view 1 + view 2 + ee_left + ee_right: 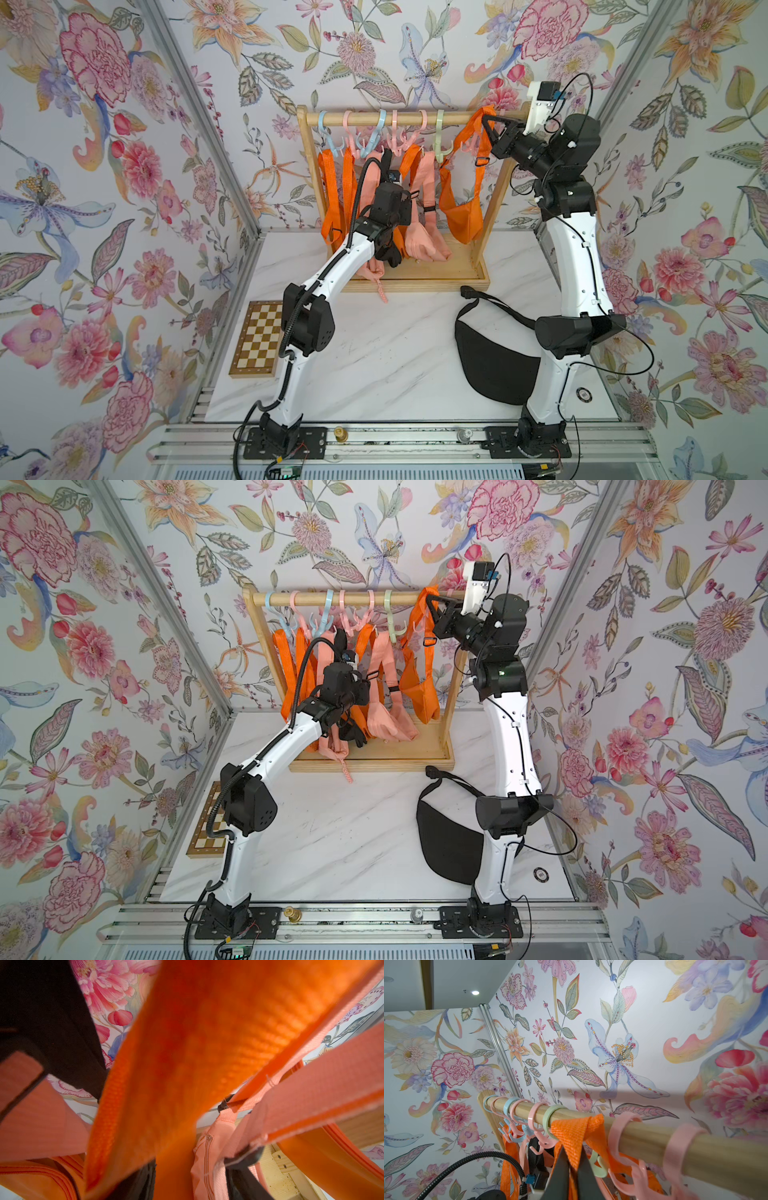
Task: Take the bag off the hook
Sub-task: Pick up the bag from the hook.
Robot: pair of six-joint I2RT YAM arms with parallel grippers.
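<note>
Right gripper [489,124] is closed on the strap [575,1132] of the orange bag [461,216]. The bag hangs below it and a little to the left, the strap slants down-left, and the top fold sits against the rod [658,1145]. Green hook [595,1162] is just beside the gripper, under the fold (strap looks clear of its prongs, not certain). Pink hook [618,1126] crowds the other side. Left gripper [353,733] is farther off among other straps; it is part open.
</note>
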